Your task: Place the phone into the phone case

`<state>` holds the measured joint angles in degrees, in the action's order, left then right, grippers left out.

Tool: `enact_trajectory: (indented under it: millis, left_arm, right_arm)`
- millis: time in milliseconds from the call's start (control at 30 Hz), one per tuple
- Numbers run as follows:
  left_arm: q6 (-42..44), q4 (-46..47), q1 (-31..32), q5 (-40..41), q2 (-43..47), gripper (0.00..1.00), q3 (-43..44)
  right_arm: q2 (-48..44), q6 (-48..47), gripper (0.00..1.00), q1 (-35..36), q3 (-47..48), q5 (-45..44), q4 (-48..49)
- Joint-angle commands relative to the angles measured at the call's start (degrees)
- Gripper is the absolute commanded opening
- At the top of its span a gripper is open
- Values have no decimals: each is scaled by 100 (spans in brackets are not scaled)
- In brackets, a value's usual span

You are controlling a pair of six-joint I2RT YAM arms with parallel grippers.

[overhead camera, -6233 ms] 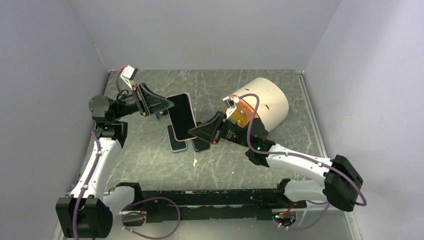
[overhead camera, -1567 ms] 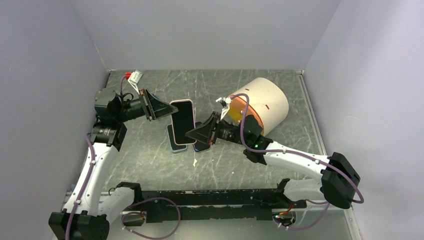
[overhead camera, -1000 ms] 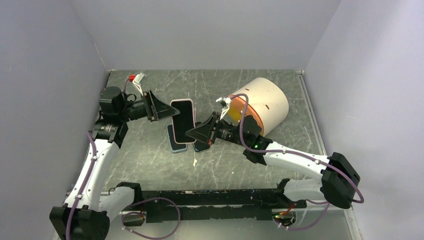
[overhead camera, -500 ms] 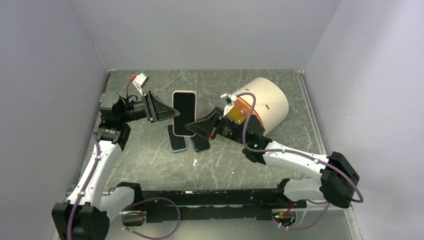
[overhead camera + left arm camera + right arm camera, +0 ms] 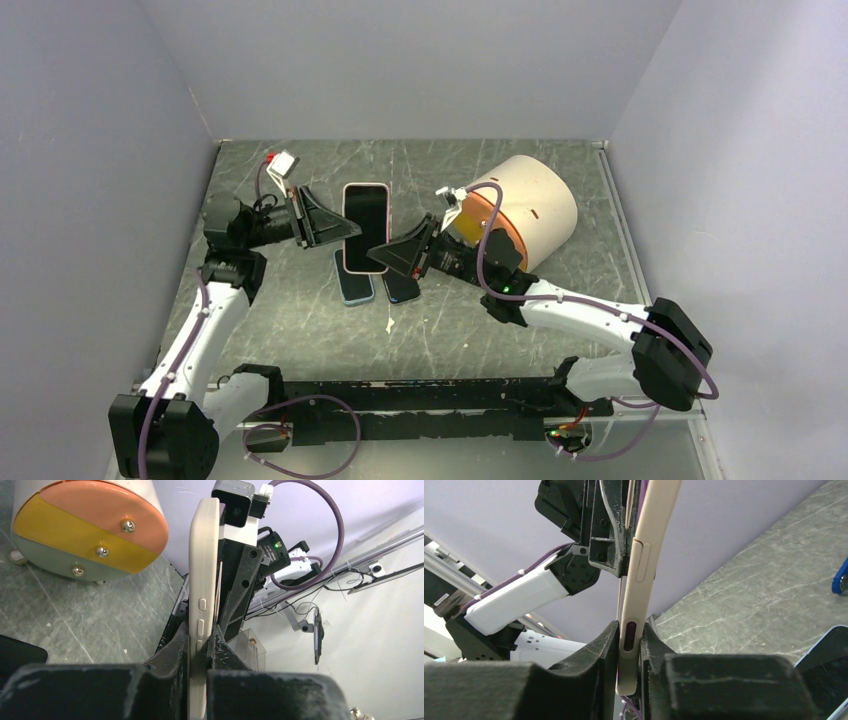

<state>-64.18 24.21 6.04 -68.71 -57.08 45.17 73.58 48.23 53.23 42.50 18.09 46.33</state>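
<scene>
Mid-frame above the tabletop [image 5: 300,320], the phone [image 5: 365,220] seemed seated in the phone case [image 5: 202,570], long axis top-to-bottom. The left pincer [image 5: 343,230] clamped its left edge, the right pincer [image 5: 380,254] its lower-right edge, both equally near.

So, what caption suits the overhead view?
Two arms' jaws clamp a cream-edged black phone from both sides, above two dark phones lying on the grey table.
</scene>
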Motion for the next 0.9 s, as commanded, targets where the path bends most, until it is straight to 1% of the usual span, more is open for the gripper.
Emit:
enact_trajectory:
  millis: [0, 67, 100, 200, 267, 367, 633, 867]
  left_arm:
    - [-325, 612, 122, 39, 77, 2, -368]
    - [-359, 895, 157, 53, 132, 3, -501]
    - [-321, 954, 179, 58, 152, 2, -534]
    - [-43, 726, 224, 18, 230, 2, -500]
    - [170, 552, 275, -52, 271, 3, -452]
    - [413, 410, 353, -130, 318, 3, -417]
    - [736, 163, 493, -207, 332, 2, -406]
    - [914, -90, 555, -223, 266, 3, -352]
  right_arm:
    - [-301, -412, 27, 29, 162, -40, 491]
    - [-422, -457, 40, 22, 126, -115, 387]
    - [-496, -479, 44, 21, 119, -177, 318]
    - [-708, -519, 52, -26, 118, -288, 131]
    - [-816, -498, 55, -100, 154, -318, 6]
    - [-906, -416, 57, -261, 280, -256, -214]
    - [-966, -355, 58, -521, 478, -177, -536]
    - [-842, -407, 53, -583, 552, -191, -451]
